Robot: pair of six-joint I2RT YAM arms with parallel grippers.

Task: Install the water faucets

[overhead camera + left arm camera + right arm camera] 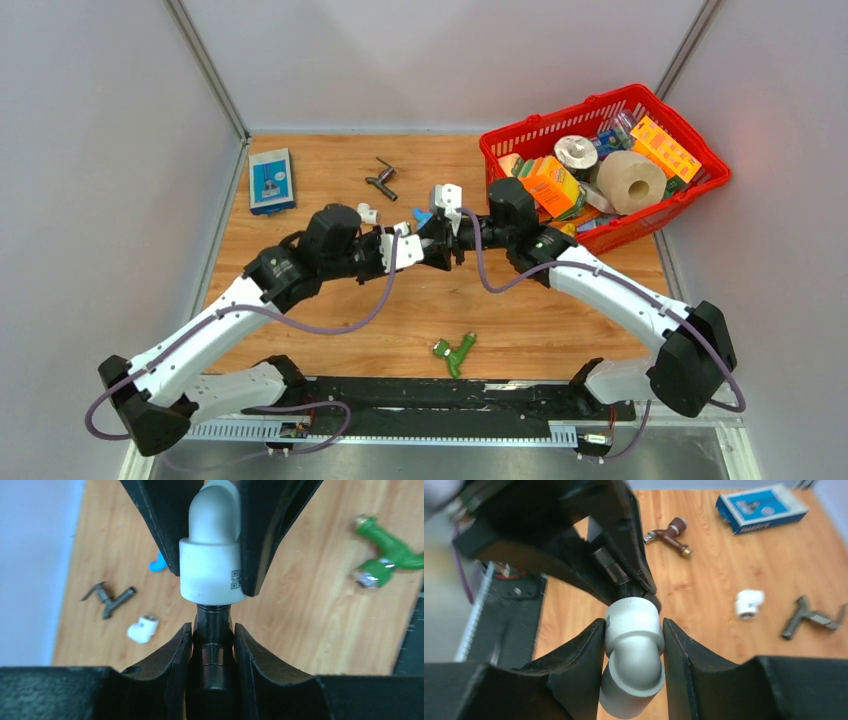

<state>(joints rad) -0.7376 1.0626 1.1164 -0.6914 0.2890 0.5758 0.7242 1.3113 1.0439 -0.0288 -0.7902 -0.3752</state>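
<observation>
Pinched in left gripper (212, 630): dark tap stem (212, 652), pointing straight out ahead, tip in white elbow (212, 575) squeezed by right gripper (633, 625).

A small black QR code (235, 578) stands on the white plastic elbow fitting (210, 565). Print on the blue cardboard box (761, 507) is too blurred to read.

Green faucet (386, 561) blurred, edge-cropped
</observation>
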